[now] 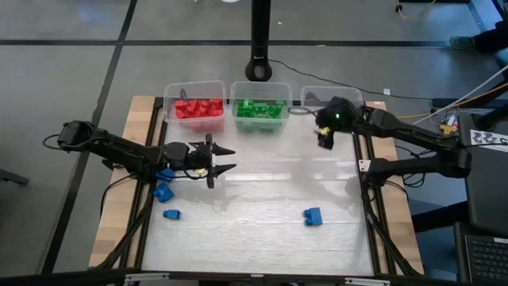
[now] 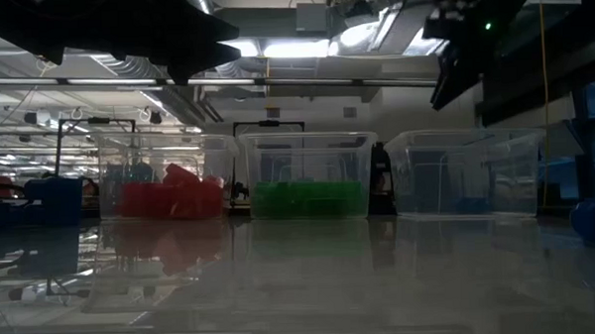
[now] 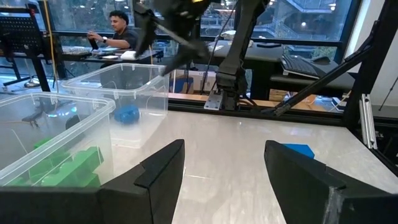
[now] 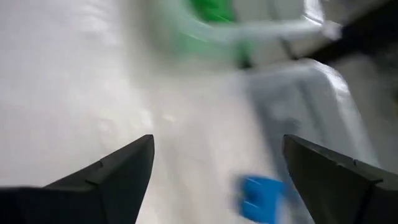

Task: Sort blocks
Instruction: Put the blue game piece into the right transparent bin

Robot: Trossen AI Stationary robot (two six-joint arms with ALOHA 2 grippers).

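Blue blocks lie flat on the table: three (image 1: 163, 191) (image 1: 171, 214) near its left edge and one (image 1: 313, 216) toward the near right, which the left wrist view also shows (image 3: 297, 150). My left gripper (image 1: 225, 160) hovers open over the table's left middle, pointing right and empty. My right gripper (image 1: 324, 137) is open, raised just in front of the right-hand clear bin (image 2: 466, 171). A blurred blue block (image 4: 261, 196) shows below and between its fingers; whether that block is in the air or lying down I cannot tell.
Three clear bins stand in a row at the far edge: red blocks (image 1: 198, 108) fill the left one, green blocks (image 1: 259, 109) the middle one, and a blue piece (image 3: 127, 115) lies in the right one. A black post (image 1: 259, 48) rises behind them. A person (image 3: 118, 31) sits beyond the table.
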